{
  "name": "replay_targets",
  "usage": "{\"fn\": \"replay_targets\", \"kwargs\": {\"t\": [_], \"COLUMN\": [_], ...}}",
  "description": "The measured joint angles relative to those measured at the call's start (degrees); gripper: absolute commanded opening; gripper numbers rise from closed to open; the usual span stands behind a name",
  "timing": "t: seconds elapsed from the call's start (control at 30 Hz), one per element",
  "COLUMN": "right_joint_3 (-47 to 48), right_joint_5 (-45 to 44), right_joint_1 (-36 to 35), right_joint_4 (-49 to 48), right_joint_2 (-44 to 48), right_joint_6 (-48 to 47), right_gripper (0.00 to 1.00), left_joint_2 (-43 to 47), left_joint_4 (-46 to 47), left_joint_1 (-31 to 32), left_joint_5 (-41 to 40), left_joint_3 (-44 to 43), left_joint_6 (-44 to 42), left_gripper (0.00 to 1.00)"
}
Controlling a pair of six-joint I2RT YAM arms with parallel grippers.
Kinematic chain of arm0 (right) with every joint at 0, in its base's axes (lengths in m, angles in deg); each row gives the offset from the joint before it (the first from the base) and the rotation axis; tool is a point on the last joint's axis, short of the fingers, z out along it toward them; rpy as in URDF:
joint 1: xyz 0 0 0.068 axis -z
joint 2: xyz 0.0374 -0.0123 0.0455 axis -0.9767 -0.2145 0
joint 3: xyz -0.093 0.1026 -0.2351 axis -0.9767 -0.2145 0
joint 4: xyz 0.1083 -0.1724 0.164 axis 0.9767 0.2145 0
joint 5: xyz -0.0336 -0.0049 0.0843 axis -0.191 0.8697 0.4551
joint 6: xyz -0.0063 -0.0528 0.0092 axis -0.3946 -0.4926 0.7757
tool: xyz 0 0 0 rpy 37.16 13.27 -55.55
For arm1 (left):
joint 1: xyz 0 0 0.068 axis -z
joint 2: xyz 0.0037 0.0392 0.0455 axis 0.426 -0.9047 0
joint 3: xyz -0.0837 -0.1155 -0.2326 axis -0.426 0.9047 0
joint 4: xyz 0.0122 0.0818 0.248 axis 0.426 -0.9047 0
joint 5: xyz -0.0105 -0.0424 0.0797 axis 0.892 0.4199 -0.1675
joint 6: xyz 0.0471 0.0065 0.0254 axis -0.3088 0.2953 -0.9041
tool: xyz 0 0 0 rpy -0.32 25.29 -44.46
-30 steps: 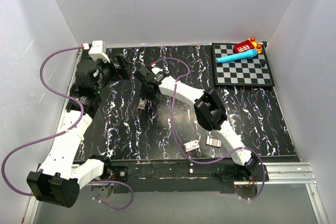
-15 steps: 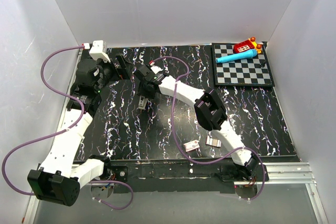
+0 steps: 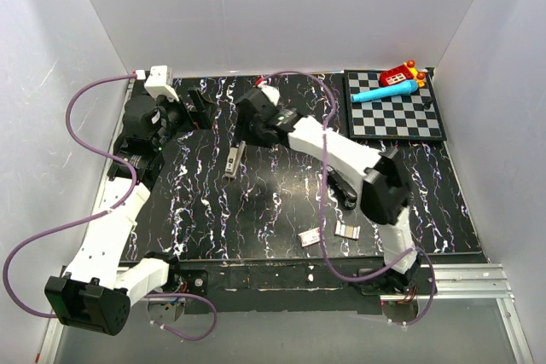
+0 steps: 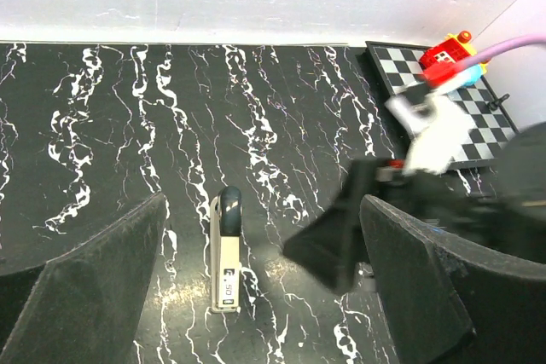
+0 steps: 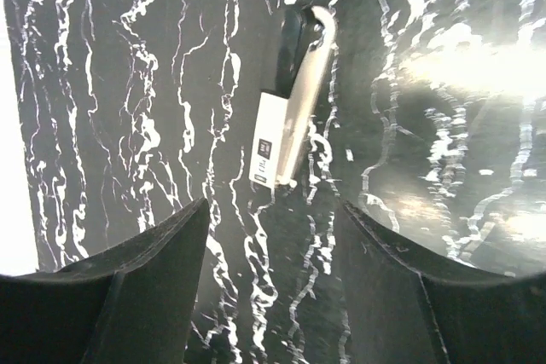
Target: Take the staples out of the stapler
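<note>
The right fingers (image 5: 145,287) stand apart with nothing between them. They hang over the counter (image 3: 256,210) just short of the stapler (image 5: 290,100), not touching it. The left fingers (image 4: 94,296) are spread as wide as they go, also empty, and look down the counter at the same stapler from the far left corner.

The stapler lies flat on the dark marbled top, left of the middle and toward the back. Its dark end points away from the arm bases, and the two halves look closed together. I can see no strip of staples lying anywhere near it. So to my eye the unloading is not done: it has yet to be swung open and emptied.

There is bare counter on every side of the stapler, and it sits well clear of the edges. The tight spot is up above, where both wrists crowd the back left close to the white wall. A small red-and-white box (image 3: 310,236) lies near the front edge. The chequered board (image 3: 394,121) keeps to the far right corner, well away.
</note>
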Motion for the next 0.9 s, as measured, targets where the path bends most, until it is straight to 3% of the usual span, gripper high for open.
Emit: {"fn": "replay_targets", "kwargs": {"t": [0.17,0.47,0.7,0.9], "right_joint_3": [-9.68,-30.84,-39.6,-50.77], "right_joint_5": [0.26,5.42,4.11,1.49], "right_joint_1": [3.1,17.62,17.27,19.26], "right_joint_4": [-0.22,2.36,4.63,3.23], "right_joint_2": [13.86,30.75,36.96,45.03], "right_joint_6": [-9.27,-26.56,-38.86,-42.51], "right_gripper": [0.72,0.73,0.79,0.84], "left_joint_2": [0.04,0.04,-0.35,-1.05], "left_joint_4": [0.02,0.11,0.26,1.6], "left_joint_1": [-0.02,-0.04,-0.04,-0.04], "left_joint_5": [0.68,2.12,4.39,8.39], "left_joint_3": [0.0,0.0,0.0,0.0], "left_joint_6": [0.02,0.66,1.4,2.01], "left_gripper": [0.98,0.98,0.98,0.98]}}
